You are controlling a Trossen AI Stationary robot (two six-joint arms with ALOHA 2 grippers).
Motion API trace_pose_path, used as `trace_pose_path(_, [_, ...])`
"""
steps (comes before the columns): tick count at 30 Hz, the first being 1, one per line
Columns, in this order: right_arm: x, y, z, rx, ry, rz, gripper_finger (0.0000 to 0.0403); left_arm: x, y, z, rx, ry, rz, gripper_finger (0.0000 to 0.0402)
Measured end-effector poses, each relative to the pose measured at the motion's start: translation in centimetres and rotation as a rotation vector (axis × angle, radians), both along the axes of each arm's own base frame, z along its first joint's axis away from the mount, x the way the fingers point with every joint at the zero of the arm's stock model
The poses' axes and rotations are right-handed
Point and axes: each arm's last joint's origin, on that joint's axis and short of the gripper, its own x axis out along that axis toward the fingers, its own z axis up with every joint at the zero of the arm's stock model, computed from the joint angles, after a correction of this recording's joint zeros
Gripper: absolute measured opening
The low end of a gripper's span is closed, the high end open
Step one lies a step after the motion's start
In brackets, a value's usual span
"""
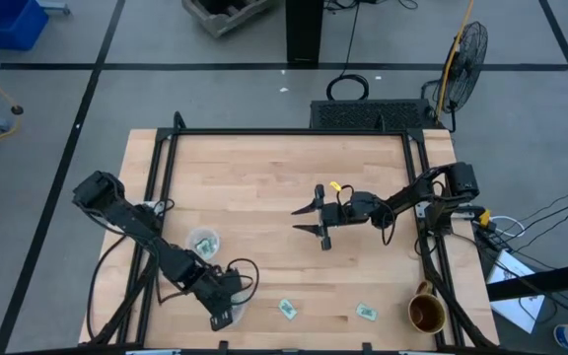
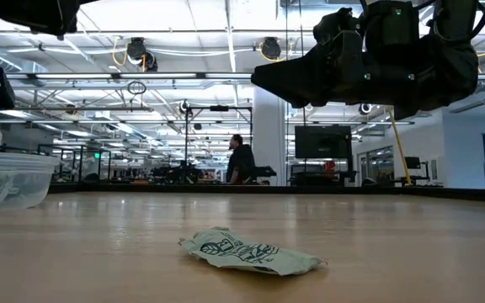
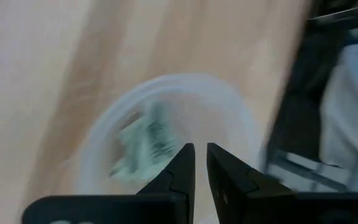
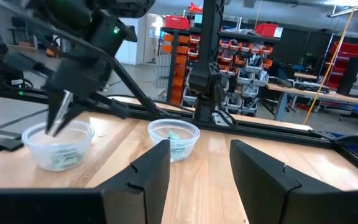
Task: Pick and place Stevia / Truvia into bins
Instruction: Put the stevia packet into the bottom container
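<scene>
Left gripper (image 1: 221, 318): was held directly over the clear cup (image 1: 227, 312) at the table's near left edge, its fingers (image 3: 178, 171) drawn almost together with only a thin gap and nothing seen between them.
Cup under left gripper: was seen in the left wrist view to hold green-and-white sachets (image 3: 143, 144).
Second cup (image 1: 203, 243): was placed just beyond the first, also with a sachet inside.
Right gripper (image 1: 312, 218): was held above the middle of the table (image 1: 264, 173), partly open and empty.
Loose sachets: one (image 1: 287, 310) and another (image 1: 366, 313) were left flat on the wood near the front edge, well apart from the cups.
Mug (image 1: 426, 313): was stood at the near right corner.
</scene>
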Motion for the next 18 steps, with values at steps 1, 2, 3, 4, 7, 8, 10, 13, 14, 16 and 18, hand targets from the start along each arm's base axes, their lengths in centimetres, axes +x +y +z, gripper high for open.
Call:
trace_pose_path(1, [0.0, 0.0, 0.0, 0.000, 0.002, 0.000, 0.0161, 0.2, 0.0, 0.1, -0.022, -0.014, -0.013, 0.0046])
trace_pose_path(2, [0.0, 0.0, 0.0, 0.000, 0.003, 0.000, 0.0161, 0.4, -0.1, 0.2, -0.044, -0.024, -0.026, 0.0046])
trace_pose_path(3, [0.0, 0.0, 0.0, 0.000, 0.003, 0.000, 0.0161, 0.5, -0.2, 0.4, -0.065, -0.035, -0.034, 0.0046])
trace_pose_path(4, [0.0, 0.0, 0.0, 0.000, 0.002, 0.000, 0.0160, 0.7, -0.3, 0.5, -0.089, -0.047, -0.038, 0.0046])
trace_pose_path(7, [0.0, 0.0, 0.0, 0.000, 0.003, 0.001, 0.0159, 1.1, 0.0, 0.6, -0.123, -0.049, -0.039, 0.0046])
trace_pose_path(8, [0.0, 0.0, 0.0, 0.000, 0.003, 0.004, 0.0158, 1.3, 0.1, 0.7, -0.132, -0.052, -0.037, 0.0046])
trace_pose_path(10, [0.0, 0.1, -0.1, 0.000, 0.007, 0.015, 0.0159, 1.6, 0.3, 0.9, -0.147, -0.066, -0.039, 0.0046])
trace_pose_path(13, [-0.1, 0.7, -0.2, -0.002, 0.024, 0.140, 0.0164, 2.0, 0.9, 0.9, -0.158, -0.059, -0.024, 0.0046])
trace_pose_path(14, [-0.1, 1.0, -0.2, 0.000, 0.027, 0.191, 0.0166, 2.2, 1.2, 0.9, -0.168, -0.053, -0.023, 0.0046])
trace_pose_path(16, [-0.2, 1.7, -0.3, 0.019, 0.036, 0.242, 0.0170, 2.5, 1.8, 1.3, -0.195, -0.060, -0.031, 0.0046])
trace_pose_path(18, [-0.3, 2.3, -0.4, 0.034, 0.067, 0.265, 0.0174, 3.1, 2.3, 1.8, -0.209, -0.111, -0.052, 0.0046])
